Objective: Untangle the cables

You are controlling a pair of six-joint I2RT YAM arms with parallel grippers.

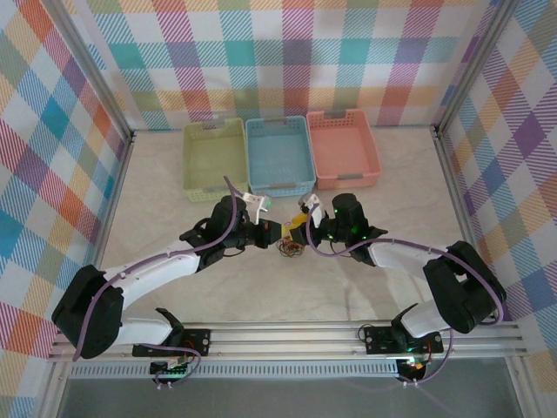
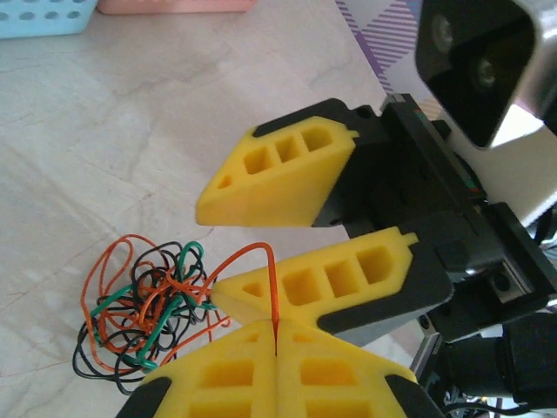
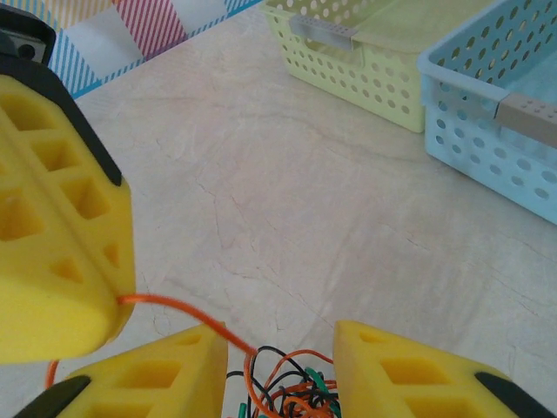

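Plaid walls [image 1: 305, 52] in pink, teal, orange, purple and white surround a pale cream counter [image 1: 157, 218] with faint marble veining. Three perforated baskets: a pale yellow-green basket [image 1: 214, 157], a light blue basket [image 1: 279, 155] and a salmon-pink basket [image 1: 343, 150]. The cables [image 2: 144, 305] are red-orange, black and dark green. The left claw [image 2: 275, 331] and right claw [image 3: 278, 340] are bright yellow on black mounts. White arms [image 1: 148, 266] carry purple-grey hoses [image 1: 231, 205].

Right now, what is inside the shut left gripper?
One thin red-orange wire enters the seam of the left gripper, looping from the tangled bundle of cables. Its pinched end is hidden between the yellow fingers.
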